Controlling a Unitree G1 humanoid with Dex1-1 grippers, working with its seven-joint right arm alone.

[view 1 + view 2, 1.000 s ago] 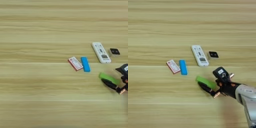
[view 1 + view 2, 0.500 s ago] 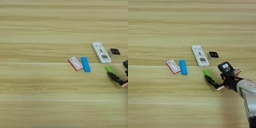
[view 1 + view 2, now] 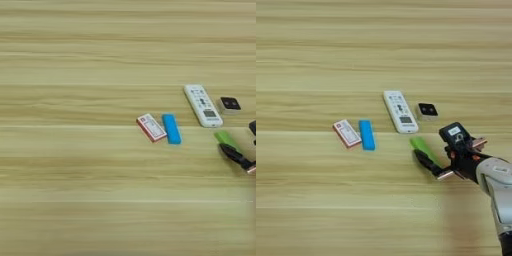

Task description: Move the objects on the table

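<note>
Crowding the table's [image 3: 306,210] right edge: tool [image 3: 432,159], green bar [image 3: 420,146], remote [image 3: 400,111].

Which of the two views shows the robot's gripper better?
The right eye view. There the whole gripper shows with its silver forearm, its black fingers at the green bar. The left eye view cuts it at the right edge: only one black finger and a bit of the body show.
</note>
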